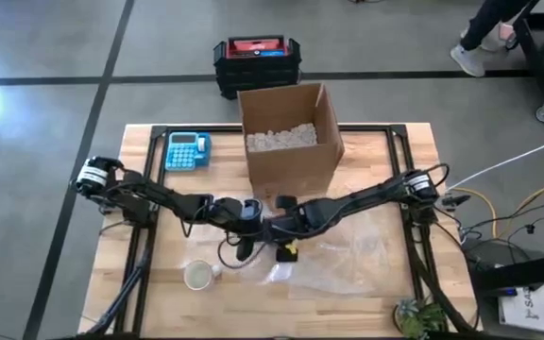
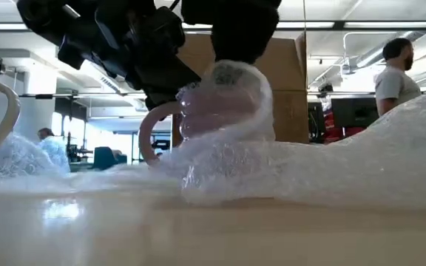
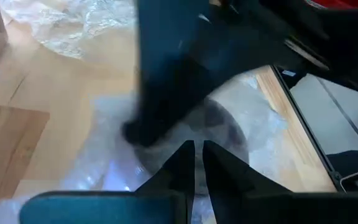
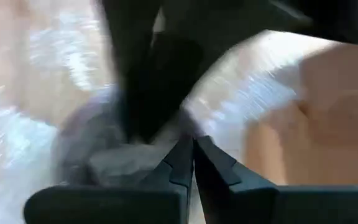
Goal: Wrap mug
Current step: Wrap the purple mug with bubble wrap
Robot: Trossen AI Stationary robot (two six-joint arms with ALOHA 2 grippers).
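Observation:
A mug [image 2: 224, 103] covered in bubble wrap [image 2: 309, 170] sits at the table's middle, its handle [image 2: 148, 137] sticking out of the wrap. In the high view both arms meet over it. My left gripper [image 3: 197, 152] and my right gripper [image 4: 193, 152] are each shut on the wrap at the mug [image 3: 225, 124], which shows grey through the wrap [image 4: 104, 158]. The rest of the clear sheet [image 1: 352, 255] lies spread on the table toward the right. A second, bare mug [image 1: 197, 275] stands near the front edge. My left gripper pinches the bubble wrap [image 3: 199, 177] between its two fingers, close beside the covered mug. The fingers slant down from the table's left. One layer or several, I cannot tell. My right gripper pinches the bubble wrap [image 4: 178, 127] on top of the mug between its shut fingers, slanting down from the table's right. The wrap lies drawn over the mug; the left arm's dark fingers stand just beyond.
An open cardboard box [image 1: 291, 142] with packing peanuts stands at the far middle, a blue calculator [image 1: 187, 151] to its left. A black and red crate [image 1: 258, 61] sits on the floor beyond. A small plant [image 1: 418, 316] is at the near right corner. A person [image 2: 394, 70] stands in the room.

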